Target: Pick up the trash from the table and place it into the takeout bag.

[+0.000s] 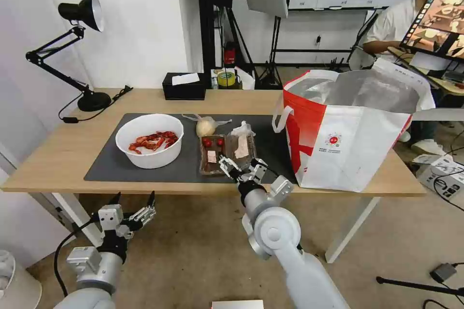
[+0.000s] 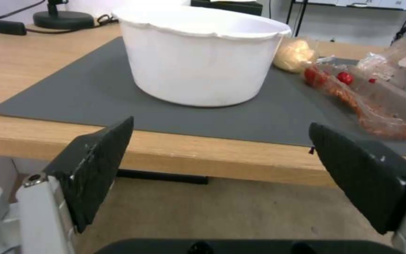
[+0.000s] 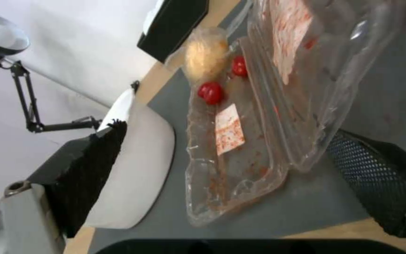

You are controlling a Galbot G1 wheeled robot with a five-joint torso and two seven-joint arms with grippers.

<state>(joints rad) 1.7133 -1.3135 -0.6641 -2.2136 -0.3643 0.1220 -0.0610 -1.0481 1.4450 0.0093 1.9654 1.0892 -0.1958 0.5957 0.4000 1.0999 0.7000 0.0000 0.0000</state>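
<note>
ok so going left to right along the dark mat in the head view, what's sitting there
white bowl of crayfish shells → clear bag with beige lump → tray with red tomatoes → that tray's open clear lid → takeout bag, standing at the mat's right end

Bright, even indoor light, soft faint shadows on the table [image 1: 58,164], glare on the bag [image 1: 348,140] foil lining, wide-angle bending at head view edges, wrist views soft, near fingers blurred
</note>
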